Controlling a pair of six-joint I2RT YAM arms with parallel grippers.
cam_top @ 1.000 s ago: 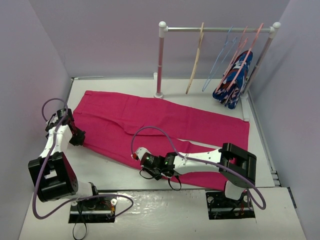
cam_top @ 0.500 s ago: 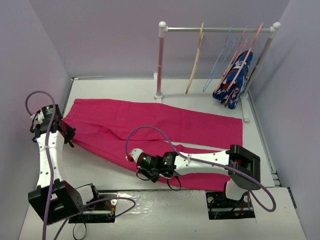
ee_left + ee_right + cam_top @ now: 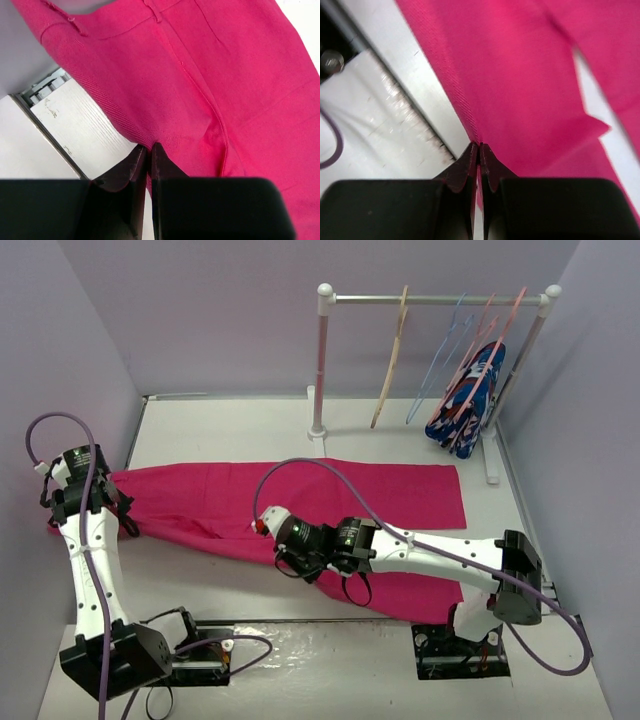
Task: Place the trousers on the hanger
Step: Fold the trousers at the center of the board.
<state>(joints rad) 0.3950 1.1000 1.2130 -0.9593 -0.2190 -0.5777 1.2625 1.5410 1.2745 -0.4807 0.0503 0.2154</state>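
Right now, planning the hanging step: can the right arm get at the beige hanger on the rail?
Probably, once its gripper is free. The right gripper is shut on the trousers' near edge; the hanger hangs on the far rail, nothing blocking it.

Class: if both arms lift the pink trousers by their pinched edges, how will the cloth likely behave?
Probably floppy: the trousers lie flat and creased, so they would likely sag between the left gripper and right gripper, each shut on a pinch of cloth. Likely light for their size, being thin fabric. The visible weave suggests little slipping.
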